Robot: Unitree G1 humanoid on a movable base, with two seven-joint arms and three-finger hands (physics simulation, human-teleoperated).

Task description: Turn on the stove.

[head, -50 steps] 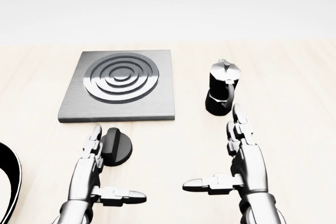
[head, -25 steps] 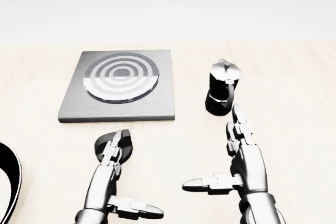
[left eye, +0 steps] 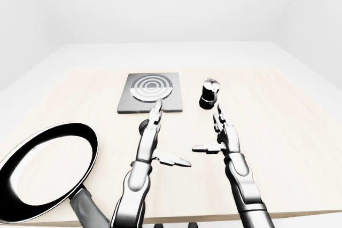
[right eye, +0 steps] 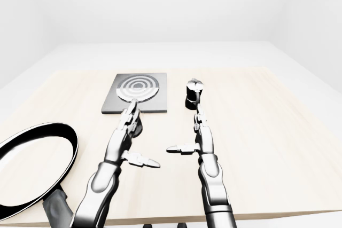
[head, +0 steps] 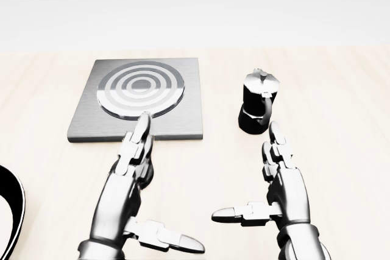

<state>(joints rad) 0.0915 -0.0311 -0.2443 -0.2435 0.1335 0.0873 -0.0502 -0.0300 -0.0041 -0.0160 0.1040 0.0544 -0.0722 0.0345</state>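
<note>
Frying pan (left eye: 48, 169) at far left of the counter (left eye: 288, 126). Left hand (head: 125, 187) open, fingers straight, thumb out, holding nothing, stretched over the black stove knob (right eye: 138, 128), which it mostly hides; contact unclear. Fingertips reach the stove (head: 97, 123) plate's near edge. Moka pot (head: 257, 109) right of stove. Right hand (head: 283, 190) open, empty, hovering below the pot.

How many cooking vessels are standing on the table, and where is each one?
2. A black moka pot stands right of the stove plate, in the head view. A black frying pan lies at the table's lower left, in the left-eye view. No other vessel is visible.
</note>
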